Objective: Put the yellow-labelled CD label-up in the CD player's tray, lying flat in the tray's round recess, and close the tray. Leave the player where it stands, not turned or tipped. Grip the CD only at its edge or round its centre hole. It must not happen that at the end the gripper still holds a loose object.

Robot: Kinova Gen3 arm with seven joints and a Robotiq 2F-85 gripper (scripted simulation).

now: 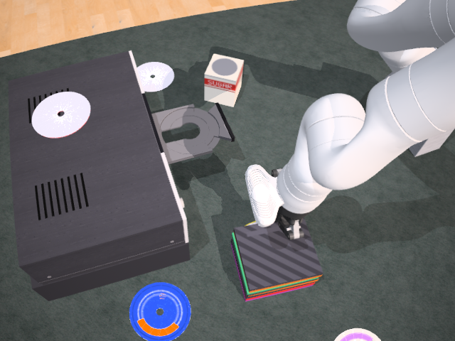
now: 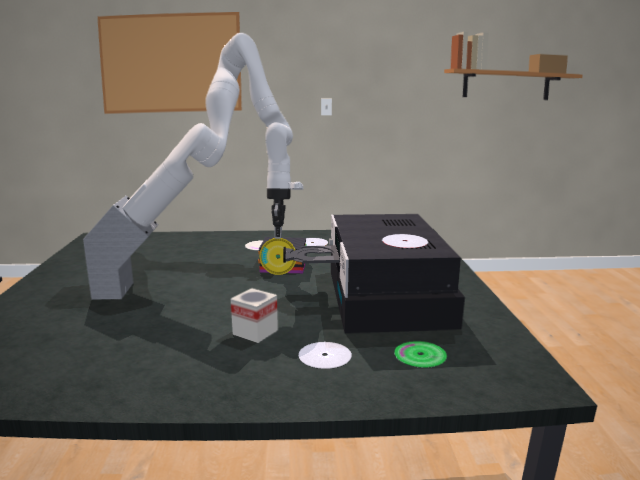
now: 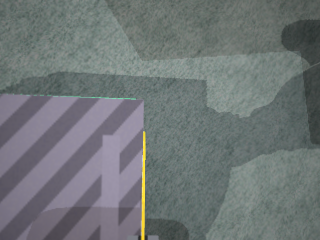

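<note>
Beside a stack of striped cases [image 1: 281,262] on the dark table [image 2: 155,392], the yellow disc [image 2: 277,256] is held upright on its edge, label facing the exterior camera. The gripper [image 2: 278,233] points straight down and is pinched almost fully closed on the disc's top rim. From the wrist camera the disc is seen as a thin yellow line [image 3: 144,185] just right of the stack. The black player [image 1: 92,176] is seen to the left in the top view, with its tray [image 1: 193,133] drawn out, the round recess bare. A sugar box [image 1: 224,79] is placed just beyond the tray. A white disc [image 1: 60,114] is seen on the player's lid.
</note>
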